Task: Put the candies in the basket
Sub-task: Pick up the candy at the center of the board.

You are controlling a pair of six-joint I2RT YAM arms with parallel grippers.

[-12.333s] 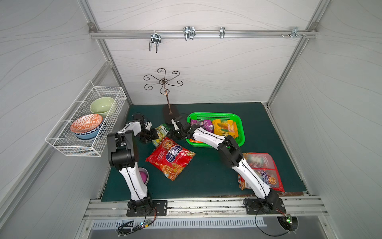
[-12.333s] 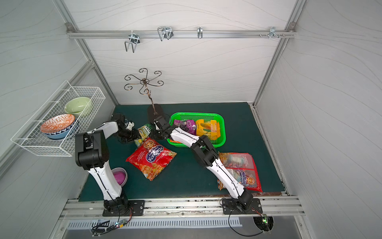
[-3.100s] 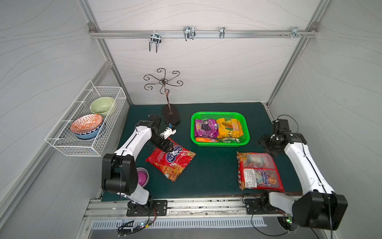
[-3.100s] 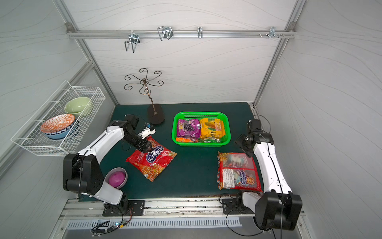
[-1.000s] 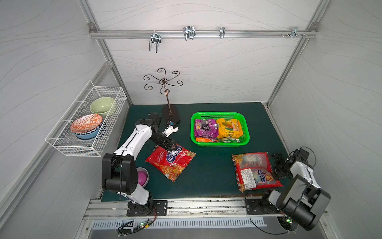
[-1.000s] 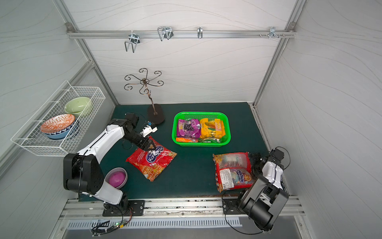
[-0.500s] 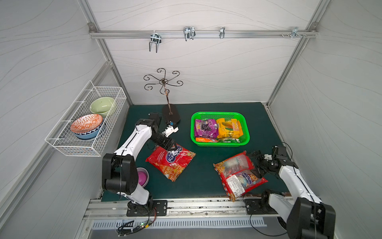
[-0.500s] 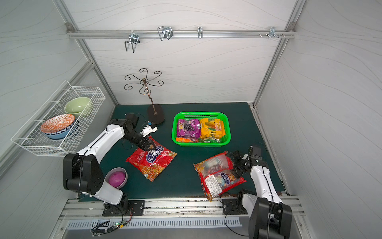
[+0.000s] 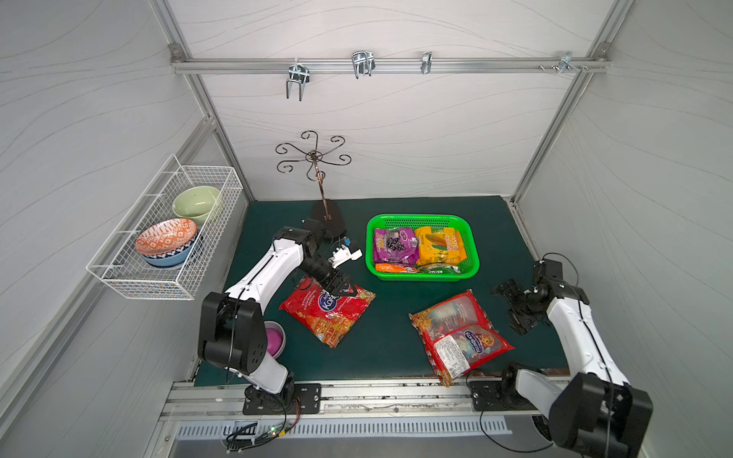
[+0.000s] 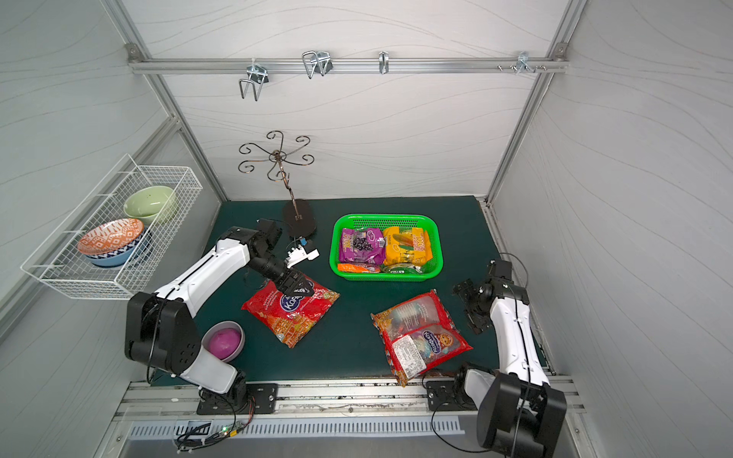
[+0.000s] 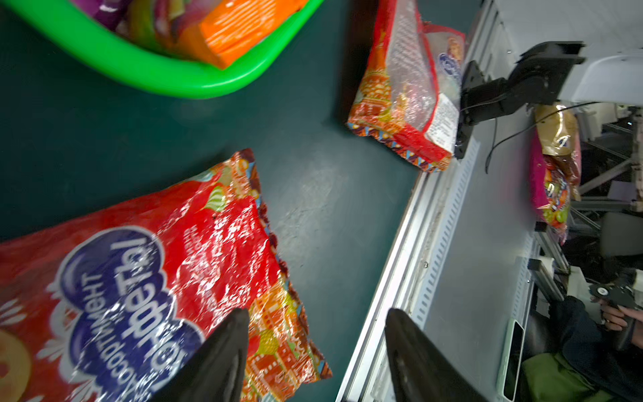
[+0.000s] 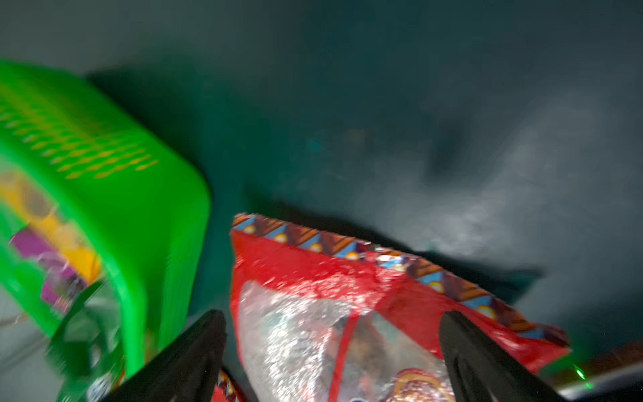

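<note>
left gripper (image 9: 343, 286): fingers spread, nothing pinched. It hangs well above the far edge of the red candy bag (image 9: 327, 311); it does not touch the film.
red candy bag: lies flat on the worktop (image 9: 390, 317), left of the green basket (image 9: 420, 276) and nearer the front rail (image 9: 377, 390). Its blue oval logo carries white Cyrillic writing, and in the left wrist view one word reads like "ассортимент". The border is an orange pattern.
right gripper (image 9: 511, 309): fingers spread wide, holding nothing. It is right of the green basket and nearer the front, near the second red candy bag (image 9: 460, 331) but apart from it in both top views.
second red candy bag: lies flat in front of the green basket's right end. It has a clear window, a blue oval logo and a white printed label too small to read. Its near corner reaches the front rail.
green basket: stands toward the back of the worktop, with mesh walls and a rolled rim.
basket contents: purple grape bag (image 9: 394, 246) and yellow mango bag (image 9: 438, 246) lie side by side, each with sideways lettering that looks like "ZOOL", though I am not sure. The small orange bag (image 9: 390, 268) and small green bag (image 9: 440, 269) lie along the front wall.
worktop: dark green mat, scuffed pale toward the front.
room: white panels with wavy grey lines in an aluminium frame. A hook rail (image 9: 363, 65) runs across the back wall. A white wire basket (image 9: 166, 238) of bowls hangs far left of the green basket, and a curled metal stand (image 9: 317, 178) rises to the left of the green basket, toward the back. A purple ball in a cup (image 9: 273, 337) sits well to its left, at the front.
</note>
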